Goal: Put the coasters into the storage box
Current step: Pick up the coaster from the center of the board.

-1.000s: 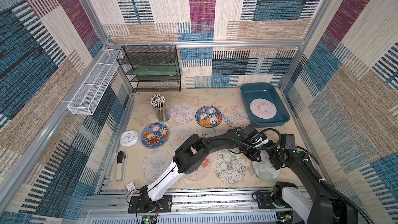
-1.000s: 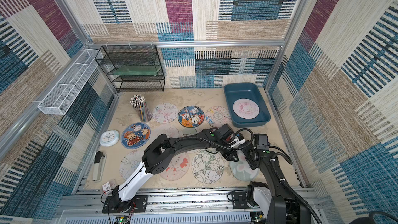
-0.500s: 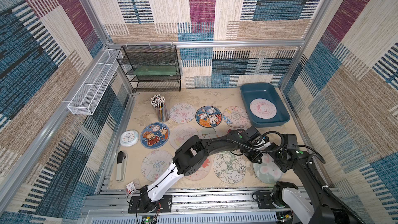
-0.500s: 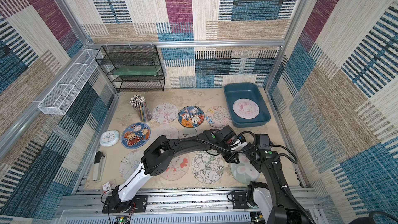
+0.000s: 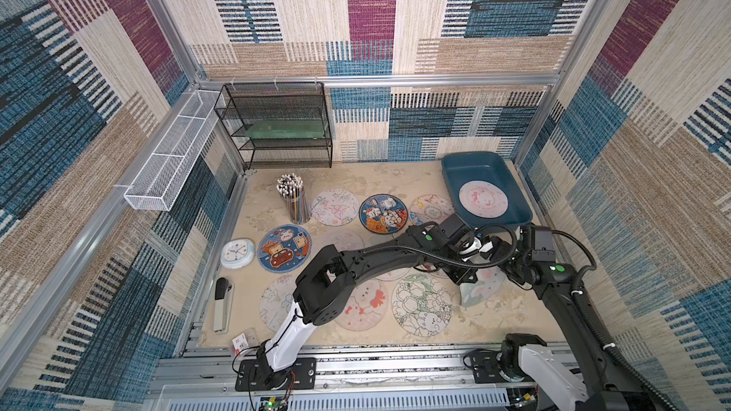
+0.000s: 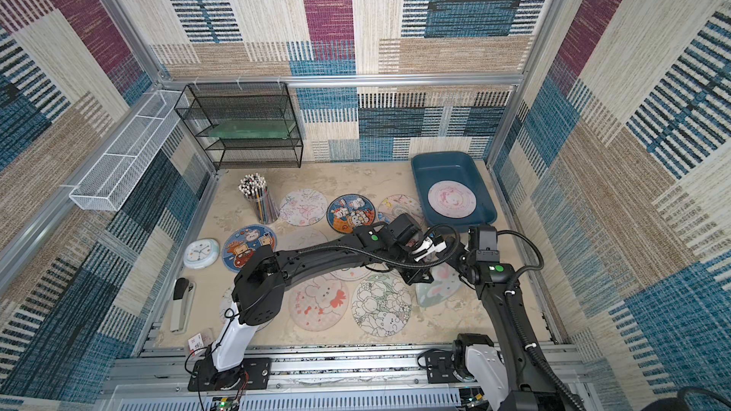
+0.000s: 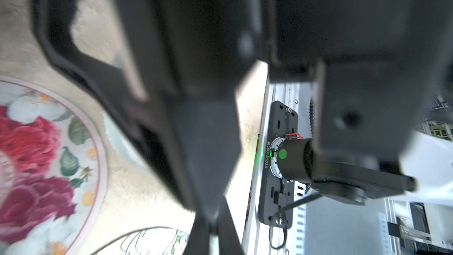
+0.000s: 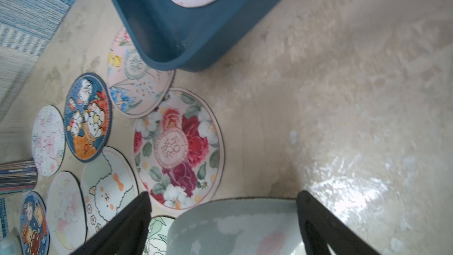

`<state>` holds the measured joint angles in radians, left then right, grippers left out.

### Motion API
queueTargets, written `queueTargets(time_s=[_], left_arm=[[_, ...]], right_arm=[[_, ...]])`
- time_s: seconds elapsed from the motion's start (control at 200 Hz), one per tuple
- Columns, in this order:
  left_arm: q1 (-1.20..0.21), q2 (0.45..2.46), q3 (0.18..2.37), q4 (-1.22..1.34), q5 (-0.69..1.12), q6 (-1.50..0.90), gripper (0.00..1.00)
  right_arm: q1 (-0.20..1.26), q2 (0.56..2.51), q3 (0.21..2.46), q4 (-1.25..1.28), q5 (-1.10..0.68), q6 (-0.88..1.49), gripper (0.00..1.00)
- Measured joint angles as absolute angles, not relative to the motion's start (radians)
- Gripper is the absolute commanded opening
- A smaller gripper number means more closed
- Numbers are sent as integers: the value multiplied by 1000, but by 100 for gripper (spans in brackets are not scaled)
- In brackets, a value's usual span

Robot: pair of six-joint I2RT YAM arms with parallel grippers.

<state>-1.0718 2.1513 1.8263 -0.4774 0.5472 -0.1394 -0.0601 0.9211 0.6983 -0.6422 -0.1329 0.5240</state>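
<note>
1. The pale mint round fabric coaster with a pink rabbit print (image 5: 481,285) hangs above the beige tabletop (image 5: 510,322) at the near right, held by the left gripper.
2. The right gripper (image 8: 224,219) stands wide open, its two black fingers (image 8: 127,219) straddling that coaster's far edge in the right wrist view; it pinches nothing yet.
3. The left gripper (image 7: 213,219) is fully closed and holds that coaster by its edge. In a top view it is at the same coaster's left edge, crowding the right arm.
4. The shallow dark teal plastic storage box (image 5: 451,175) sits at the far right corner, one pale pink round coaster (image 5: 483,199) already flat inside.
5. The deciding relation: the mint coaster lies directly between the right fingers, and the box is straight beyond it, away from the robot. The left arm already holds the coaster; the right is still empty.
6. Many other coasters remain on the table, so the task looks barely begun.
</note>
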Motion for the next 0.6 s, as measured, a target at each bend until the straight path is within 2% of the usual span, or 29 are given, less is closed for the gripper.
queueTargets(time_s=[0.29,0.601], left_arm=[[-1028,2114,1864,-575,550,-76,0],[-852,2083,1880,-603,587,-107,0]], right_arm=[[-72,1013,818,-480,-205,471,95],[-121,1028,793,-329,-431,380,95]])
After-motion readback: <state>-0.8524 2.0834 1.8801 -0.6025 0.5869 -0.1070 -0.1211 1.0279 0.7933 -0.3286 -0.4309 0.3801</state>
